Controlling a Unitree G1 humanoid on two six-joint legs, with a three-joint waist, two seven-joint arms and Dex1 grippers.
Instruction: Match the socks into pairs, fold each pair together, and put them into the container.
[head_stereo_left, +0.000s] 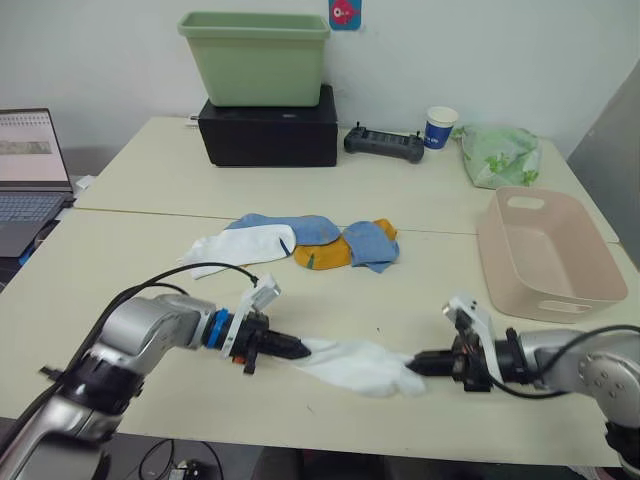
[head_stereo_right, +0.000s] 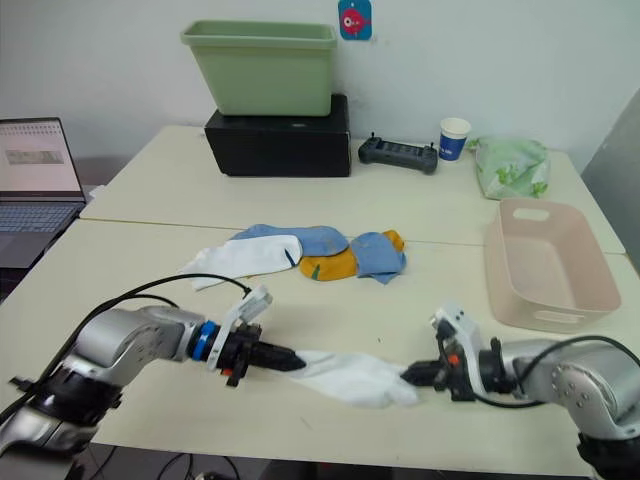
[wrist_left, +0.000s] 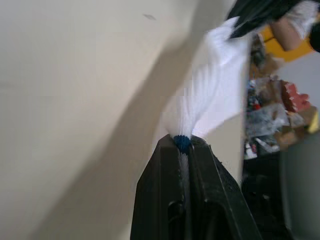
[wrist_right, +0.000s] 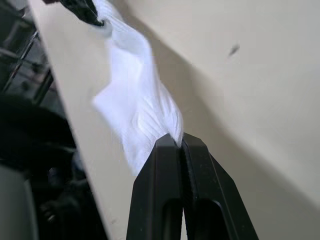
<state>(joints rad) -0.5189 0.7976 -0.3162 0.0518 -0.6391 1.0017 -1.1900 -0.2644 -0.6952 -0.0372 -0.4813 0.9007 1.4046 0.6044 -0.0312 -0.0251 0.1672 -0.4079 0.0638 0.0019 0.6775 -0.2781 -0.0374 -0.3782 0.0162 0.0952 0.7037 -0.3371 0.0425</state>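
Note:
A white sock (head_stereo_left: 358, 366) lies stretched across the near part of the table. My left gripper (head_stereo_left: 298, 348) is shut on its left end, where a dark blue mark (wrist_left: 182, 144) shows between the fingers. My right gripper (head_stereo_left: 420, 363) is shut on its right end (wrist_right: 167, 131). Farther back in the middle lies a heap of socks: a second white sock (head_stereo_left: 243, 245), two light blue socks (head_stereo_left: 300, 228) (head_stereo_left: 372, 244) and mustard orange socks (head_stereo_left: 325, 255). The pale pink container (head_stereo_left: 545, 255) stands at the right, with nothing in it.
A light green tub (head_stereo_left: 256, 55) sits on a black box (head_stereo_left: 268, 130) at the back. Near it are a black controller (head_stereo_left: 384, 144), a paper cup (head_stereo_left: 440, 127) and a green-patterned bundle (head_stereo_left: 498, 154). A laptop (head_stereo_left: 30, 175) stands at the far left.

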